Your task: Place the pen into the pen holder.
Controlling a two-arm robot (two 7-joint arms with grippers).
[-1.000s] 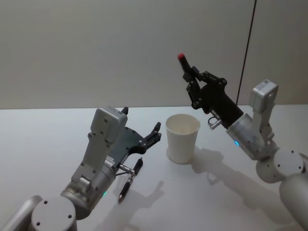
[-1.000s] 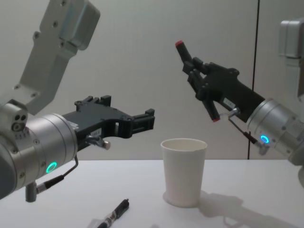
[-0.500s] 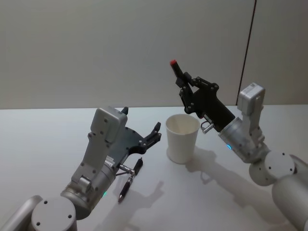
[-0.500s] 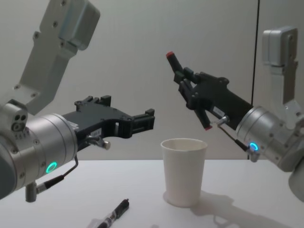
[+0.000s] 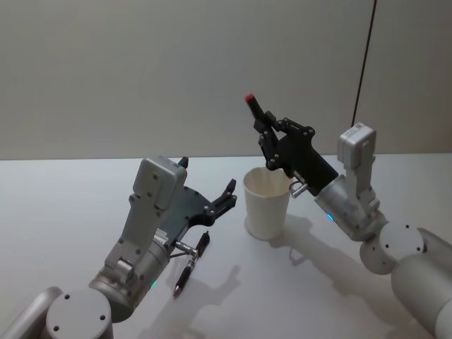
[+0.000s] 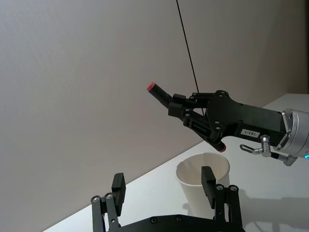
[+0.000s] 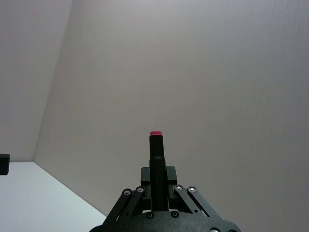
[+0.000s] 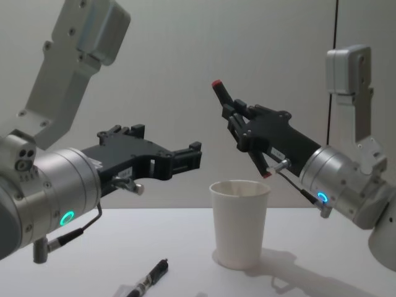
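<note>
My right gripper (image 8: 239,121) pinches red-capped pen (image 8: 221,94) tilted, lower tip above paper cup (image 8: 239,223) rim, ready to drop; left gripper (image 5: 207,178) wide, idle.

Right end effector (image 5: 265,131) clamped, left (image 5: 208,178) splayed

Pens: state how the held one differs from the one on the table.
The held pen is clamped in the right gripper above the pen holder; the table pen lies free. The held pen stands steeply tilted; the table pen lies flat. Both are dark, slim.
</note>
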